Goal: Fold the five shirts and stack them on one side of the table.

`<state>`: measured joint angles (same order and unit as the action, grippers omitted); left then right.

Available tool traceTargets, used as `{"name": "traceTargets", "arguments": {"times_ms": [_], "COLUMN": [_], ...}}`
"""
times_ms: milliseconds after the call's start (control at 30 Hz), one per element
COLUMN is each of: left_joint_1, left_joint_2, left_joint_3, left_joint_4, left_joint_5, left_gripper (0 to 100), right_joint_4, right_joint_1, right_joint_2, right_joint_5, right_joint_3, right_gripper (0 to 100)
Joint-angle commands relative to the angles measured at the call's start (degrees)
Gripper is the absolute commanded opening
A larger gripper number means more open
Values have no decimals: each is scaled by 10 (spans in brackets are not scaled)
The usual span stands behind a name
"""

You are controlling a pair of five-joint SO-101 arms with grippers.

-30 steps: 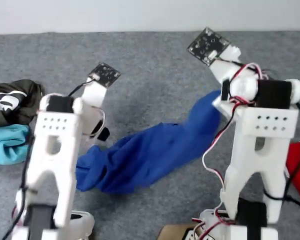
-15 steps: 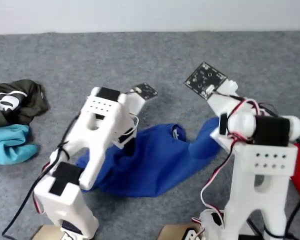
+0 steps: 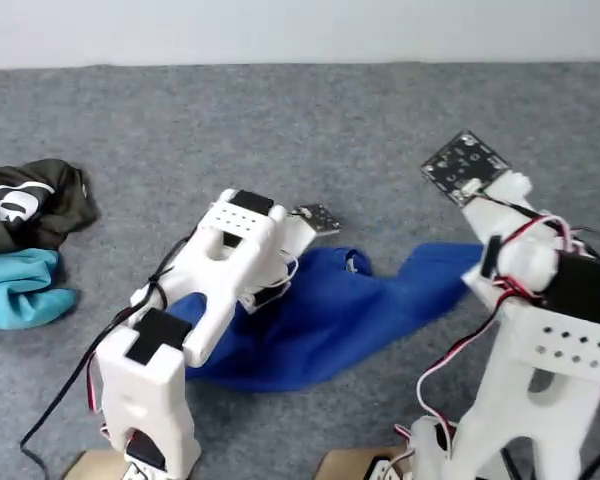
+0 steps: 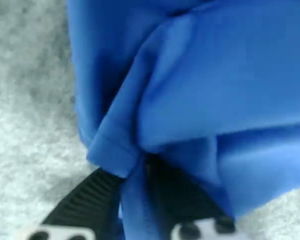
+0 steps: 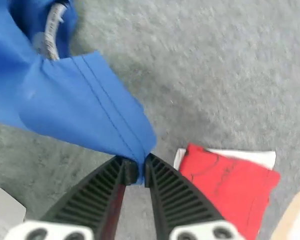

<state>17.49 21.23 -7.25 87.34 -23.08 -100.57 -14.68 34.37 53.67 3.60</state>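
While the blue shirt point(image 3: 330, 320) lies crumpled in a long band on the grey table point(image 3: 280, 130), both claws have a hold on it. The left gripper point(image 4: 142, 165) is pressed together on a thick bunch of the blue shirt's cloth, and the folds spread out from between its black fingers point(image 4: 85, 200). In the high view the left arm bends over this same end of the blue shirt, close beside the collar opening. The right gripper point(image 5: 136, 170) is clamped on a stitched hem corner at the other end of the blue shirt, where only a thin edge of cloth sits between its fingertips.

A dark green shirt point(image 3: 30, 205) and a turquoise shirt point(image 3: 20, 288) lie touching each other, well apart from the blue shirt, beyond its left-arm end. A red shirt point(image 5: 225, 185) lies flat near the blue shirt's hem corner, not touching it.
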Motion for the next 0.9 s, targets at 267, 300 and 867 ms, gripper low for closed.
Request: {"name": "traceTargets", "arguments": {"times_ms": [267, 300, 867], "left_joint_1": [-112, -119, -285], "left_joint_2": [-342, -363, -452], "left_joint_3": [99, 104, -70], "left_joint_4": [97, 104, 132], "left_joint_5": [-7, -7, -107], "left_gripper": [2, 2, 181], "right_joint_4": [10, 15, 20], "right_joint_1": [-42, -36, 182], "right_joint_2": [17, 17, 11], "right_joint_5": [11, 10, -103], "right_joint_3": [-4, -4, 22], "right_gripper": [10, 10, 10]}}
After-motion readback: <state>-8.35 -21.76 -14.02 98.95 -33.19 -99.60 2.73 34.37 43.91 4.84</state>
